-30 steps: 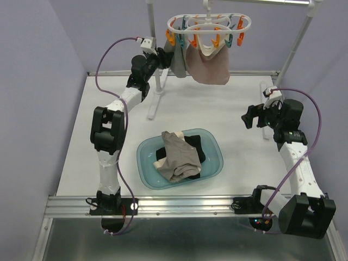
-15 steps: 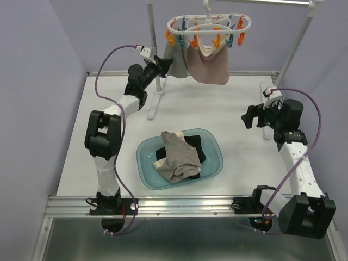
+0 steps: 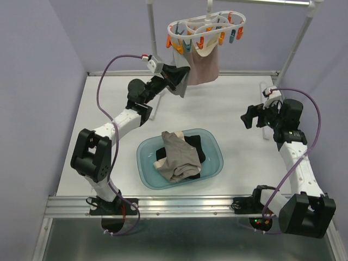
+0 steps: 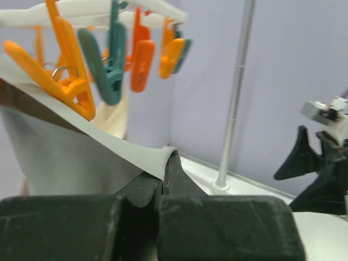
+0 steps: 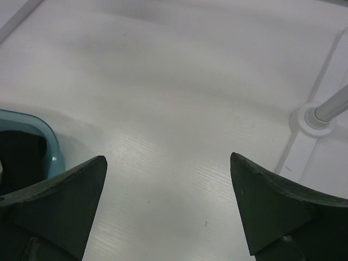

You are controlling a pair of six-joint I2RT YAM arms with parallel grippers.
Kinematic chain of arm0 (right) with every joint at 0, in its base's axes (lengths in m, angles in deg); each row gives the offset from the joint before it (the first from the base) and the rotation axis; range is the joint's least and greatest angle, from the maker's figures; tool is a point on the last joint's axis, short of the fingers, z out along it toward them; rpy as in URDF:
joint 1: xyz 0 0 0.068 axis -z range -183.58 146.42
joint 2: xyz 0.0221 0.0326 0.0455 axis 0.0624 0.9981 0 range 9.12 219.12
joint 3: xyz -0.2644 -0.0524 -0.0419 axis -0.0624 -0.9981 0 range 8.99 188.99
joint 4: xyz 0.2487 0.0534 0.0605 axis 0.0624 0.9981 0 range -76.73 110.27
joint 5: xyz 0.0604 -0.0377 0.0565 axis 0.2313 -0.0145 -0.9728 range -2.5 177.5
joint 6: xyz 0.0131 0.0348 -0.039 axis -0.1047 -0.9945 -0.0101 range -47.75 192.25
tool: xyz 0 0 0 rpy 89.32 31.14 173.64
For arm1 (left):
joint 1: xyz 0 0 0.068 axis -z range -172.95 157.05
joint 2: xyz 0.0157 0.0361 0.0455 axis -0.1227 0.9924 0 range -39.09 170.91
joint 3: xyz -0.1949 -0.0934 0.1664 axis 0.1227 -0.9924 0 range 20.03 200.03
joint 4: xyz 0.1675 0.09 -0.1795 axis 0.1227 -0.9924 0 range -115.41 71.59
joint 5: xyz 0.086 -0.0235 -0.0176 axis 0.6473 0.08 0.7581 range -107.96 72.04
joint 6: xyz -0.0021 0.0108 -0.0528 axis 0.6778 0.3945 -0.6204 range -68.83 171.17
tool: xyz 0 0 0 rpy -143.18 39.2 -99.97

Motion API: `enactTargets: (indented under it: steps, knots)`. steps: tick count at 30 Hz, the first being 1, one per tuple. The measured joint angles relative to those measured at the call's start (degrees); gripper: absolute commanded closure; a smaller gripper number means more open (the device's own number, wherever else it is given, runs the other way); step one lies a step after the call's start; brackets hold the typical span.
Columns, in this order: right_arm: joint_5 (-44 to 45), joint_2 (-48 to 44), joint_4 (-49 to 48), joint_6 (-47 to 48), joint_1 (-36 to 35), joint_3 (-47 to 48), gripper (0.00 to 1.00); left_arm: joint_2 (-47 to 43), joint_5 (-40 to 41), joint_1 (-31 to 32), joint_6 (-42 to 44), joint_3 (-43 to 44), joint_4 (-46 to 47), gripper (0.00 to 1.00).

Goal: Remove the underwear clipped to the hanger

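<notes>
Upper centre of frame: left pincer [image 4: 166, 175] clamps the grey underwear [image 4: 60, 157], stretching it taut from the orange clip [image 4: 76, 89] on the hanger [image 3: 206, 26] to pop it free; right pincer [image 3: 251, 116] idles released, mid-right.

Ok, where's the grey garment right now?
In the top view the grey garment hangs at the left end of the hanger, beside the taupe garment, clipped by an orange clothespin and pinched by the left gripper.

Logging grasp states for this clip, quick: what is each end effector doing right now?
Left end effector: shut on the grey soft cloth garment hanging from an orange plastic clothespin.
Right end effector: open, holding nothing.
</notes>
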State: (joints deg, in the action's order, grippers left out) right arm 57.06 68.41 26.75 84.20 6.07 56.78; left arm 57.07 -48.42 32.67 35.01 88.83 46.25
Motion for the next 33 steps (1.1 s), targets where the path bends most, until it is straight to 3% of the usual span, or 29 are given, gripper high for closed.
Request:
enactTargets:
  steps: [12, 21, 28, 29, 33]
  knots:
    - [0.0, 0.1, -0.1, 0.0, 0.0, 0.0, 0.00, -0.1, 0.3, 11.9, 3.8, 0.5, -0.2, 1.00]
    - [0.1, 0.1, 0.0, 0.1, 0.0, 0.0, 0.00, 11.0, 4.2, 18.6, 6.1, 11.7, -1.7, 1.00]
    - [0.3, 0.1, -0.1, 0.1, 0.0, 0.0, 0.00, 16.7, 8.3, 19.4, 7.2, 16.6, -4.0, 1.00]
    - [0.3, 0.1, -0.1, 0.1, 0.0, 0.0, 0.00, 17.1, 8.8, 19.4, 7.3, 16.9, -4.3, 0.98]
    - [0.5, 0.1, -0.1, 0.1, 0.0, 0.0, 0.00, 17.9, 10.8, 19.3, 7.8, 18.7, -5.4, 0.68]
